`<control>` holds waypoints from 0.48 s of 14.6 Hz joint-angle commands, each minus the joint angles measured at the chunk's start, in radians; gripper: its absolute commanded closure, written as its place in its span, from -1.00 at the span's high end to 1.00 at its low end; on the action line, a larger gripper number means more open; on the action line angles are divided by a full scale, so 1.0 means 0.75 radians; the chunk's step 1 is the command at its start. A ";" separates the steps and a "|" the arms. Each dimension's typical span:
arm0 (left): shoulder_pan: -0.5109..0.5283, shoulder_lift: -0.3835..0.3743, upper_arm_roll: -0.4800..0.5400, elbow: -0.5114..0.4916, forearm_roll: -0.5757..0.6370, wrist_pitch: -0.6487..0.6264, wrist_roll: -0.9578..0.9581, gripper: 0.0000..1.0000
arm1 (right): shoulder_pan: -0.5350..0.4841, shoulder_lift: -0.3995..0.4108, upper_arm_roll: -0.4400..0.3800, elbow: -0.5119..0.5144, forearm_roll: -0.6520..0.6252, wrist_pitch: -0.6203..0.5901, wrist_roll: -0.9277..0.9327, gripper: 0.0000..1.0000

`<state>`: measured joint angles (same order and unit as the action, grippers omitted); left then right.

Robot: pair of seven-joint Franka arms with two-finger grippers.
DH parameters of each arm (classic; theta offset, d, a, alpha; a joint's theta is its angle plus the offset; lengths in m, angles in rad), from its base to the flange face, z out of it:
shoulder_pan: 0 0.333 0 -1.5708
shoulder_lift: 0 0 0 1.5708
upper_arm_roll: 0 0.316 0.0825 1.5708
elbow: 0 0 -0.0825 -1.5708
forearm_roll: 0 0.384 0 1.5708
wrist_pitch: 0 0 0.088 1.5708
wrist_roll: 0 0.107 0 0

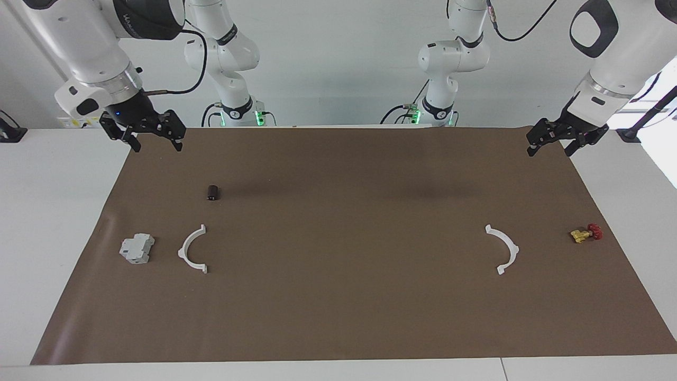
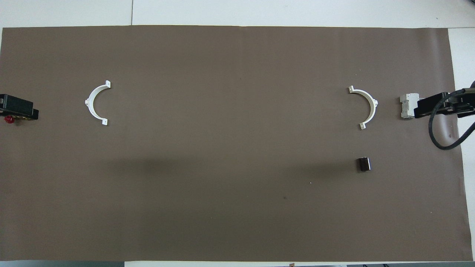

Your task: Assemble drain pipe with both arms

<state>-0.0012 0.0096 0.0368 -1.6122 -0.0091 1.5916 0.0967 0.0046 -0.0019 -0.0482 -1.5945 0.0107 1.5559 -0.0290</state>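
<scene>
The drain pipe lies as two separate white half-rings on the brown mat [image 1: 338,317]. One half-ring [image 1: 191,250] [image 2: 367,107] lies toward the right arm's end. The other half-ring [image 1: 505,250] [image 2: 95,102] lies toward the left arm's end. A wide stretch of mat separates them. My right gripper [image 1: 155,146] [image 2: 434,105] hangs open and empty above the mat's edge at its own end. My left gripper [image 1: 550,151] [image 2: 18,107] hangs open and empty above the mat's edge at its end. Neither touches anything.
A grey boxy block [image 1: 137,249] [image 2: 406,106] sits beside the half-ring at the right arm's end. A small dark cylinder [image 1: 213,192] [image 2: 363,164] lies nearer the robots than that half-ring. A yellow-and-red valve [image 1: 586,233] [image 2: 8,119] lies beside the other half-ring.
</scene>
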 commanded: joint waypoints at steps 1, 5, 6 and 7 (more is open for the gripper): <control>0.002 -0.011 0.000 -0.004 0.016 -0.016 -0.027 1.00 | -0.016 -0.006 0.013 0.001 0.021 0.006 0.012 1.00; 0.002 -0.019 0.000 -0.016 0.016 -0.015 -0.016 1.00 | -0.010 -0.010 0.013 -0.005 0.021 0.001 0.022 1.00; 0.002 -0.019 0.000 -0.016 0.016 -0.017 -0.029 1.00 | -0.016 -0.020 0.013 -0.015 0.021 0.003 0.020 1.00; 0.002 -0.021 0.000 -0.016 0.016 -0.015 -0.027 1.00 | -0.020 -0.022 0.011 -0.024 0.021 0.001 0.018 1.00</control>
<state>-0.0012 0.0096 0.0368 -1.6134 -0.0090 1.5915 0.0908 0.0054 -0.0022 -0.0478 -1.5947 0.0107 1.5559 -0.0290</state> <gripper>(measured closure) 0.000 0.000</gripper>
